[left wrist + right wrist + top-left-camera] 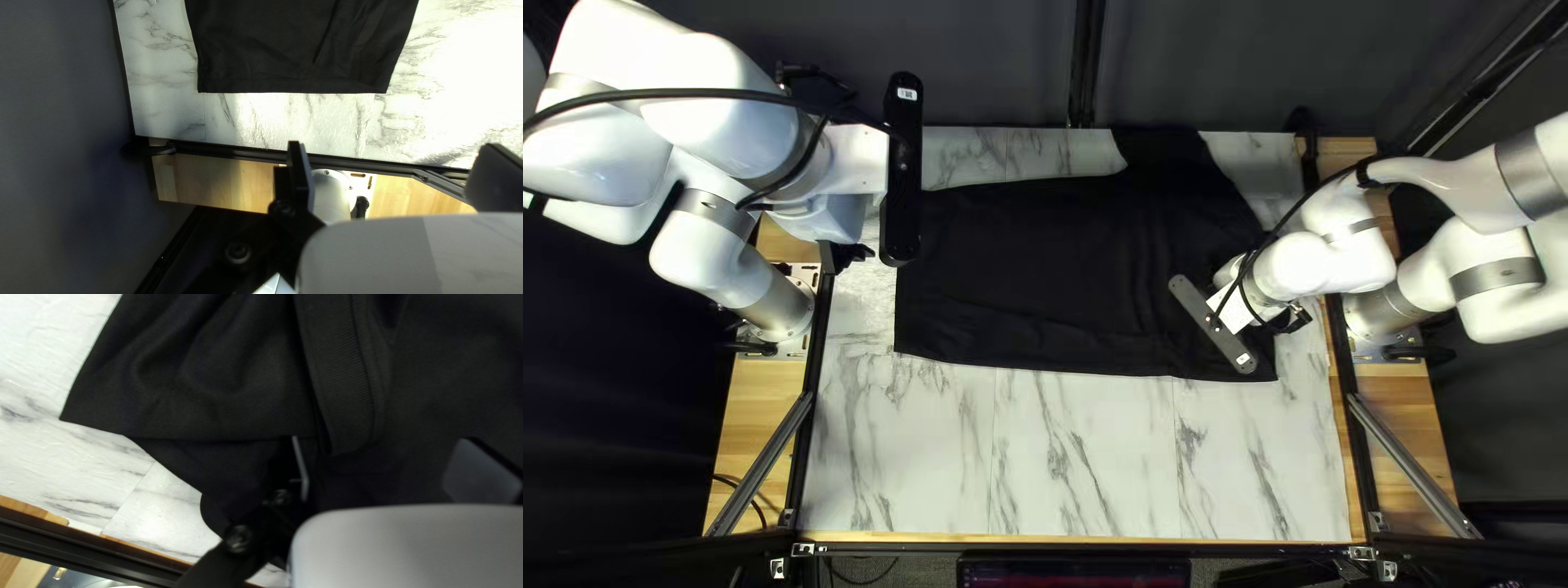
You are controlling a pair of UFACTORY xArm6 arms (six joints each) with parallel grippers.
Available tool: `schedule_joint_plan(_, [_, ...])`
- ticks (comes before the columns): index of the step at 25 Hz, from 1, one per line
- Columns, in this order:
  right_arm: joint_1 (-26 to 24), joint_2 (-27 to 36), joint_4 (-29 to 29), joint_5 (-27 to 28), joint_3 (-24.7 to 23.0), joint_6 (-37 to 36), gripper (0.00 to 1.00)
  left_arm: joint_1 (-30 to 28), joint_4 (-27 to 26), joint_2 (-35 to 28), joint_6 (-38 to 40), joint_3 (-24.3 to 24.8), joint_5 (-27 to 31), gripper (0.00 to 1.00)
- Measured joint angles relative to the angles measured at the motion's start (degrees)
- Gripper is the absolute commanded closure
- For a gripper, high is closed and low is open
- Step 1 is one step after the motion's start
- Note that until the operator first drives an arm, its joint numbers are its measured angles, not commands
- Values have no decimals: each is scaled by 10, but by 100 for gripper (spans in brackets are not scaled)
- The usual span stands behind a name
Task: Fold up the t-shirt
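Your shirt [1024, 261] lies black on the marbled table [1089, 457], from near the left side across to the right, toward the far half. Its hem end faces your left arm; a sleeve [1165, 147] reaches the far edge. Under your right gripper [1298, 318], at the shirt's right end, layers overlap and a ribbed band [346, 375] shows; fingers apart, nothing clamped. Whether they touch cloth, can't tell. Your left gripper [847, 256] is up by the table's left edge, off the hem, fingers apart, nothing clamped. Beyond: black rail [229, 152], left arm base [329, 198], dark curtain [991, 65] behind.
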State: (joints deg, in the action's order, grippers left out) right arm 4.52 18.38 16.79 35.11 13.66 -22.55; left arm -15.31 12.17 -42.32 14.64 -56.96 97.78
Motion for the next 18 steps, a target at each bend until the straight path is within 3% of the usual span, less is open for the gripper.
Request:
schedule_joint_plan(8, [9,41,-5,44,4,-2,100,0,0,0,0,0,0,0])
schedule_joint_plan(14, [41,91,-22,141,33,23,100,0,0,0,0,0,0,0])
schedule_joint_plan(18, [83,77,-38,189,75,68,100,0,0,0,0,0,0,0])
